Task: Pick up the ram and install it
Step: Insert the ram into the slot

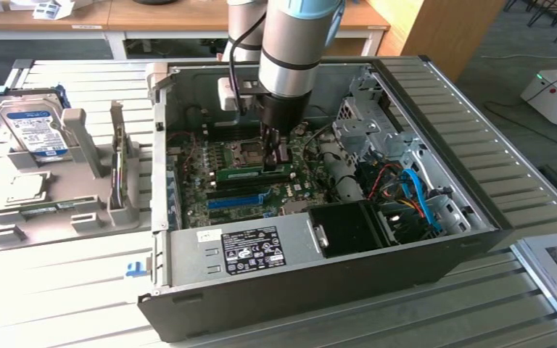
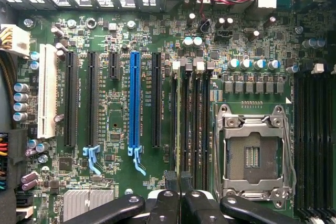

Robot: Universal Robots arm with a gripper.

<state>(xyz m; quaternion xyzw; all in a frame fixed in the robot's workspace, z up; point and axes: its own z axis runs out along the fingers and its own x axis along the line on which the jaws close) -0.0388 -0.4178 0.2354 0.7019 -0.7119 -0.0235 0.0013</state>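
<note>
The end effector [image 1: 278, 156] [image 2: 180, 184] reaches down into the open computer case [image 1: 472, 217], its fingers drawn almost together on the thin top edge of the ram [image 1: 247, 173] [image 2: 181, 124] close to one end. The ram stands on edge in a memory slot just beside the CPU socket [image 1: 249, 151] [image 2: 254, 153]. Its long axis runs from the exterior view's left to right, parallel to the blue slot [image 1: 235, 201] [image 2: 134, 103] nearer the camera.
</note>
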